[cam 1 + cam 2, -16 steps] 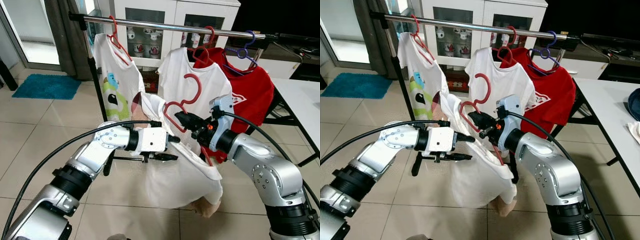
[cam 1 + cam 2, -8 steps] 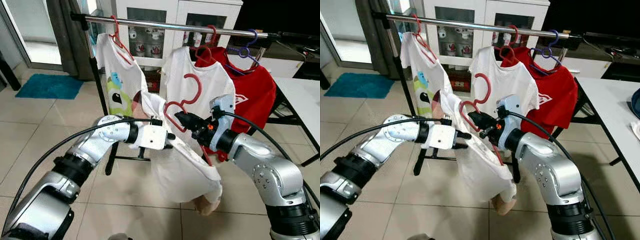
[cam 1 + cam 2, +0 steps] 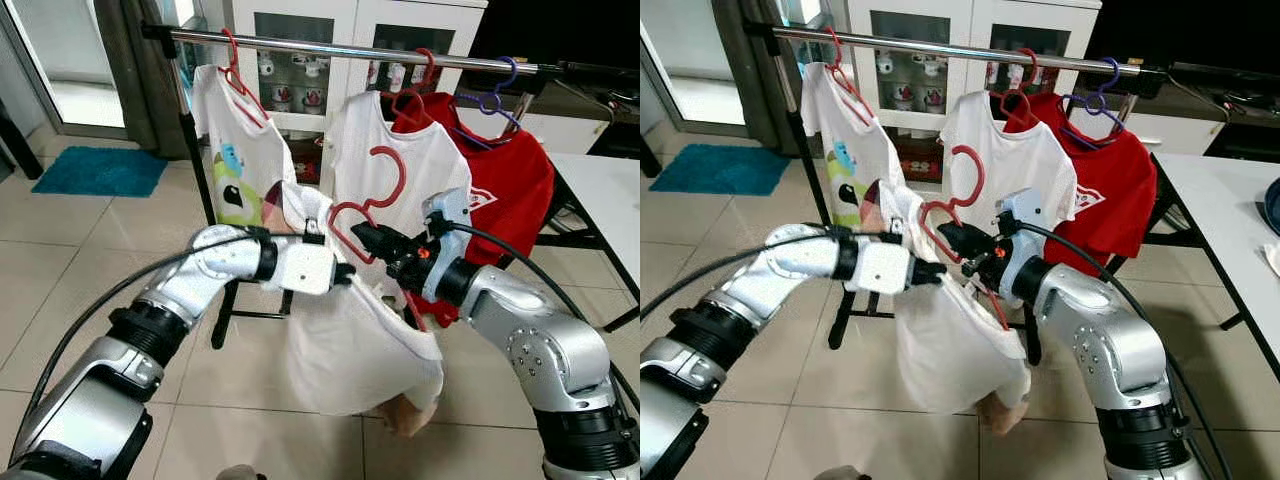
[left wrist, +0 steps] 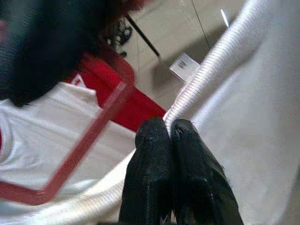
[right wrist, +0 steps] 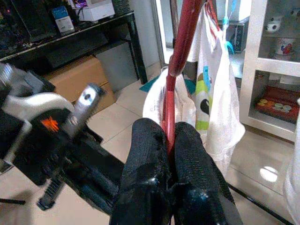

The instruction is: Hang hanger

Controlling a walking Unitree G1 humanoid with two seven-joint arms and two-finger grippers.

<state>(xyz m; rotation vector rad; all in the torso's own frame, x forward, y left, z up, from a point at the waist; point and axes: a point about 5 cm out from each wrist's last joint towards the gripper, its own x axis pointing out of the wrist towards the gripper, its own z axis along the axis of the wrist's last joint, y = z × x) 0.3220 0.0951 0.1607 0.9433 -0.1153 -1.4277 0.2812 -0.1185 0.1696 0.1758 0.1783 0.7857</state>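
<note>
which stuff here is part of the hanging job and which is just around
In the job:
red hanger, clamped in the right gripper
white shirt, collar pinched by the left gripper
clothes rail

Just around:
shirts already hung: cartoon print shirt, white shirt on the rail, red shirt
purple hanger
teal mat
glass-door cabinet

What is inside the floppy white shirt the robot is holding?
A red hanger, pinched by the right gripper. Its hook sticks out above the white shirt; its lower part is mostly covered by cloth.
</note>
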